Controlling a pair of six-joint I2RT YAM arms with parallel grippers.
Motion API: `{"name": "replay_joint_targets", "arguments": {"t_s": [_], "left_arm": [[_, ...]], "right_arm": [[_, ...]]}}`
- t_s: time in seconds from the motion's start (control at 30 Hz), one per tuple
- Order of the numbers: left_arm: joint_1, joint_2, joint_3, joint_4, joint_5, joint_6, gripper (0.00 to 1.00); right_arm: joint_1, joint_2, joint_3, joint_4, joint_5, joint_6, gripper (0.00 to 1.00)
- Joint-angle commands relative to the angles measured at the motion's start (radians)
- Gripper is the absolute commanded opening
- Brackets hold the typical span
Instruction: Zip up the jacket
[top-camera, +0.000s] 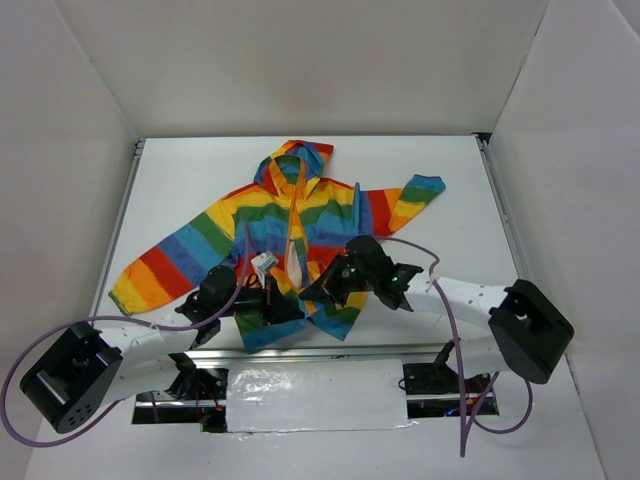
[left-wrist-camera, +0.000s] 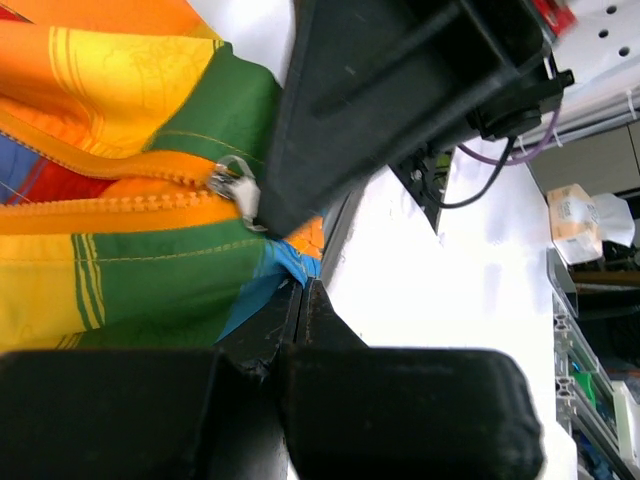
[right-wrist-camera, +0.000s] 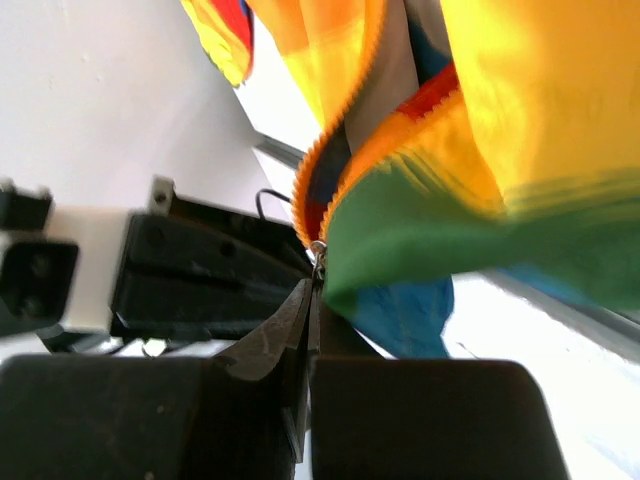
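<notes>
the jacket (top-camera: 300, 225) lies flat on the white table (top-camera: 180, 180), hood pointing away from the arm bases, sleeves spread to either side; its orange zipper (left-wrist-camera: 120, 205) stands parted above the slider, which sits low near the hem; the left gripper (left-wrist-camera: 300, 300) is closed, its tips pinching the blue bottom edge of the jacket just beside the zipper; the right gripper (right-wrist-camera: 312, 290) is closed as well, its tips meeting on the metal zipper pull (left-wrist-camera: 232, 185); both grippers crowd together at the jacket's front bottom edge, nearest the arm bases
</notes>
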Motion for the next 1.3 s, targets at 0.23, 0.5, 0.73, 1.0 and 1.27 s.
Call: {"name": "replay_joint_targets", "arguments": {"t_s": [0.23, 0.5, 0.73, 1.0, 1.27], "left_arm": [[-0.037, -0.026, 0.009, -0.045, 0.041, 0.040, 0.00], [-0.045, -0.050, 0.006, -0.065, 0.027, 0.049, 0.00], [-0.049, -0.055, 0.006, -0.076, 0.014, 0.049, 0.00], [-0.060, -0.049, 0.005, -0.074, -0.012, 0.052, 0.00], [-0.075, -0.040, 0.009, -0.083, -0.034, 0.057, 0.00]], "right_arm": [[-0.161, 0.194, 0.254, 0.074, 0.040, -0.075, 0.00], [-0.229, 0.295, 0.437, -0.005, 0.060, -0.103, 0.00], [-0.319, 0.467, 0.702, -0.122, 0.100, -0.166, 0.00], [-0.414, 0.770, 1.084, -0.202, 0.091, -0.256, 0.00], [-0.485, 0.960, 1.523, -0.285, 0.083, -0.353, 0.00]]}}
